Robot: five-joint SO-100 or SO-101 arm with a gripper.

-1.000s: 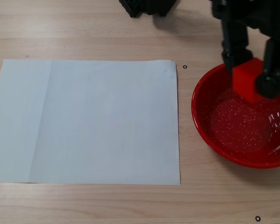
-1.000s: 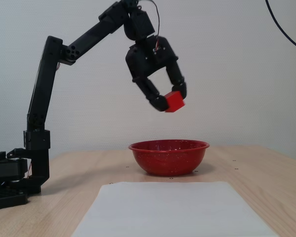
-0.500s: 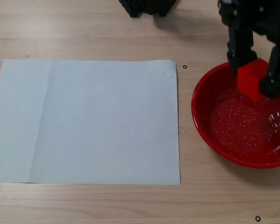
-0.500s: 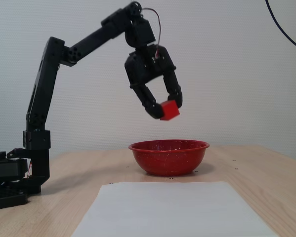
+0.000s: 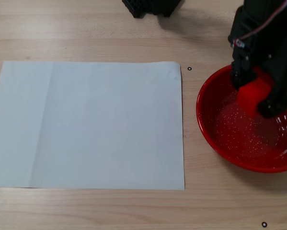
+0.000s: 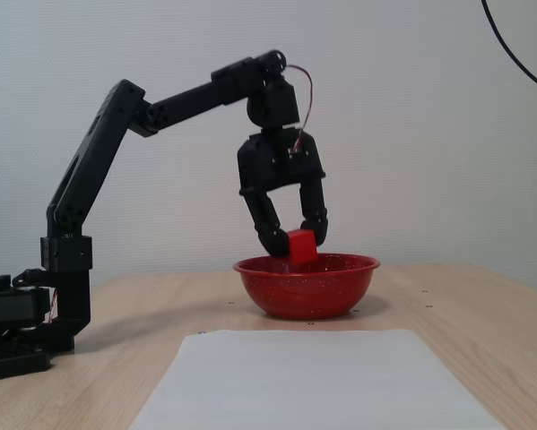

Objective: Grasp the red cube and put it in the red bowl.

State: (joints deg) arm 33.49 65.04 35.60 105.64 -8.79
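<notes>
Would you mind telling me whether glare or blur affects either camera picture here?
In the downward-looking fixed view, pale glare streaks the red bowl near its right inner wall; the gripper looks slightly soft. In the side-on fixed view, light is even, and the red cube stays sharp.

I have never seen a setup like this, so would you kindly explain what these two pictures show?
It is a small black robot arm on a wooden table, ending in a two-finger gripper. One fixed view looks straight down; the other looks from the side, at table height. On the table lie a white sheet of paper and a red bowl. The gripper is shut on a red cube, holding it at the bowl's rim, not yet released.
</notes>
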